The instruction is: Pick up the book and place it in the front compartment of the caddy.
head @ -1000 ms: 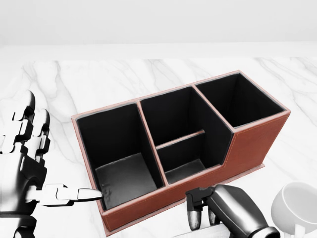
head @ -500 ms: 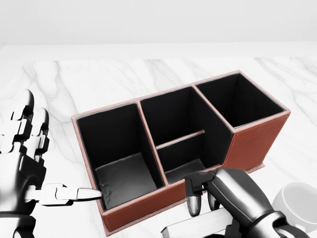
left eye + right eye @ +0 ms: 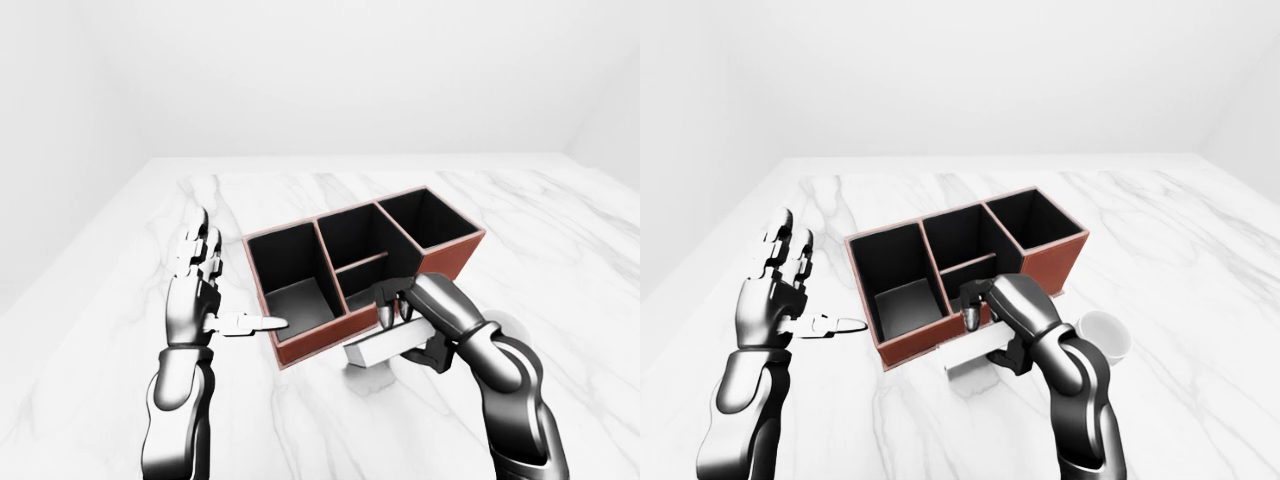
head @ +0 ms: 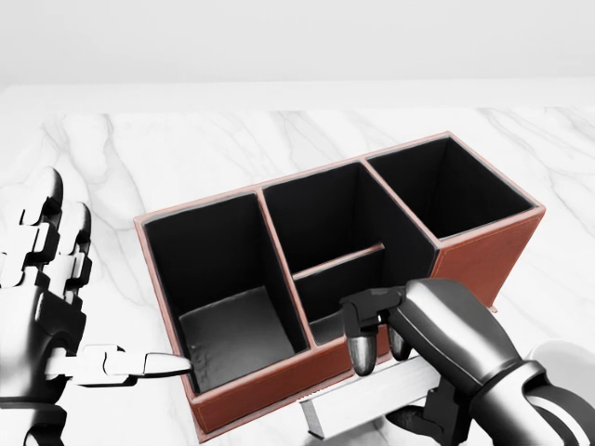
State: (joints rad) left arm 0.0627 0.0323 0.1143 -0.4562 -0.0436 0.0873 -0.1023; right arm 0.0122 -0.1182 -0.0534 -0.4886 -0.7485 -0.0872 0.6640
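Right hand (image 4: 390, 358) was clamped on the white book (image 4: 367, 401), held just below the caddy (image 4: 483, 265) wall in head view. Left hand (image 3: 200, 285) stood open and empty left of the caddy, thumb pointing at it.

The right hand (image 4: 437, 353) covers part of the book (image 4: 367, 401); a white cup (image 3: 1102, 335) shows partly.

Bright, even, diffuse render light; no single source evident. White marble table (image 3: 300, 190) and walls near washed out, horizon between them faint. Shadows soft and weak: pale patch under book (image 3: 385, 348). Caddy (image 4: 474, 260) compartments nearly black inside, floors dimly lit. Glossy highlights on right robot hand (image 4: 409, 339). Focus sharp throughout; no blur, no edge distortion.
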